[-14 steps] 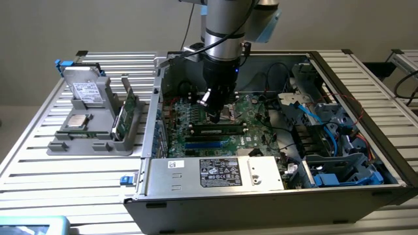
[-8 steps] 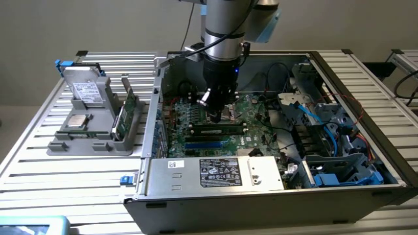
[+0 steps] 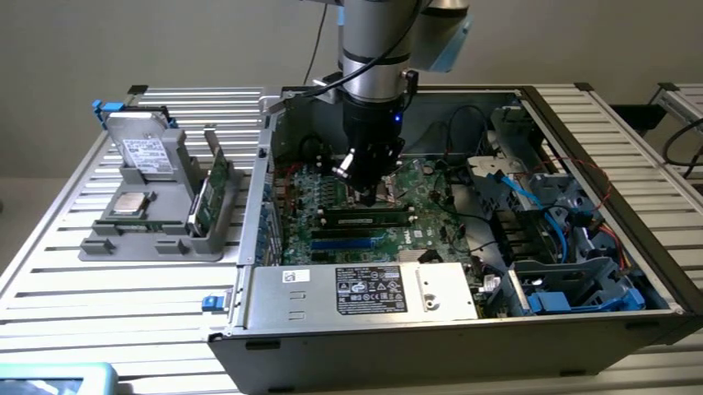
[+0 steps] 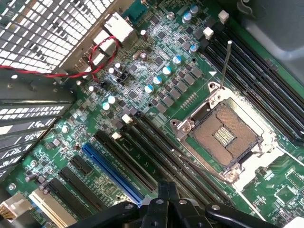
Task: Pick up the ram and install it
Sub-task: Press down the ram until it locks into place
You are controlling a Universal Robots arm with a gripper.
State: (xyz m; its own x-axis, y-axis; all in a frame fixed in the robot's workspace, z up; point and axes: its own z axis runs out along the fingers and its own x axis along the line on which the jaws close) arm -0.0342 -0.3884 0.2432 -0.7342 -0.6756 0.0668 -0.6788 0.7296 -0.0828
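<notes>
Even indoor light, dim case interior — glare through grille (image 4: 42, 28), slight softness

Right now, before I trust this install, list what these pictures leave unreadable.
- Exterior view: whether the ram is fully seated in its slot; too small, and the claw hangs just over it.
- Exterior view: print on the power supply label; too small.
- Exterior view: faces of the green cards in the grey tray; seen edge-on.
- Wrist view: some ends of the upper-right memory slots; cut off by the picture's edge.

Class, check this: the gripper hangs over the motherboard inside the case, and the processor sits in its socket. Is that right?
Not quite. The socket is empty, as the wrist view shows. The gripper does hang over the motherboard inside the case.
</notes>
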